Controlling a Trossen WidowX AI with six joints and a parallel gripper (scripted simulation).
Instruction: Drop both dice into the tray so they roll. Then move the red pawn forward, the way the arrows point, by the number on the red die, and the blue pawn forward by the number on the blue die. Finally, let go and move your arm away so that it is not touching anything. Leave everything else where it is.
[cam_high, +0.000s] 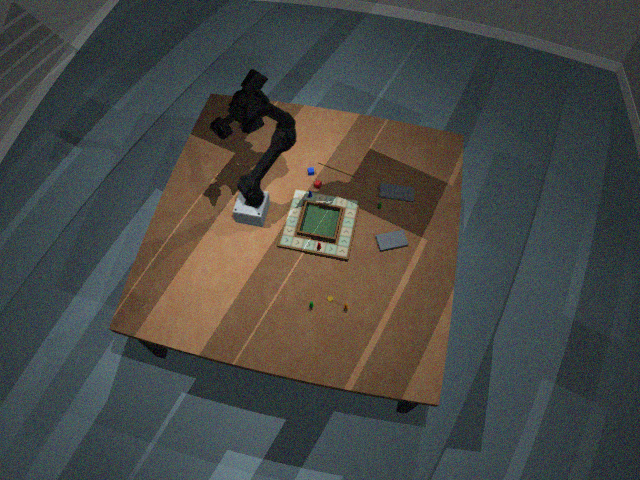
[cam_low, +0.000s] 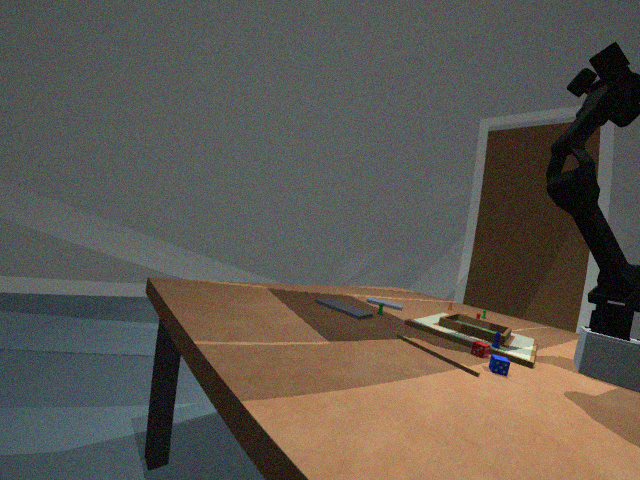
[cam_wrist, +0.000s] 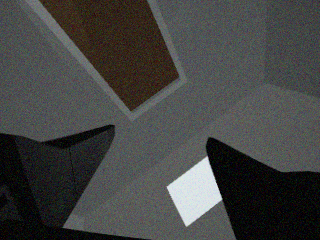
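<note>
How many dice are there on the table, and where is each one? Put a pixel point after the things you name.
2. The red die (cam_high: 317, 183) (cam_low: 480, 349) lies just outside the game board (cam_high: 284, 242) (cam_low: 527, 361); the blue die (cam_high: 310, 171) (cam_low: 499, 365) lies farther from it.

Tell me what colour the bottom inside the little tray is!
Green; the top view shows it best.

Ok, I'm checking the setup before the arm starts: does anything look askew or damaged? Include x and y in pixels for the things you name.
Nothing looks damaged or spilled. The red die (cam_high: 317, 183) (cam_low: 480, 349) and blue die (cam_high: 310, 171) (cam_low: 499, 364) sit outside the tray (cam_high: 338, 225) (cam_low: 473, 326), as expected before rolling.
</note>
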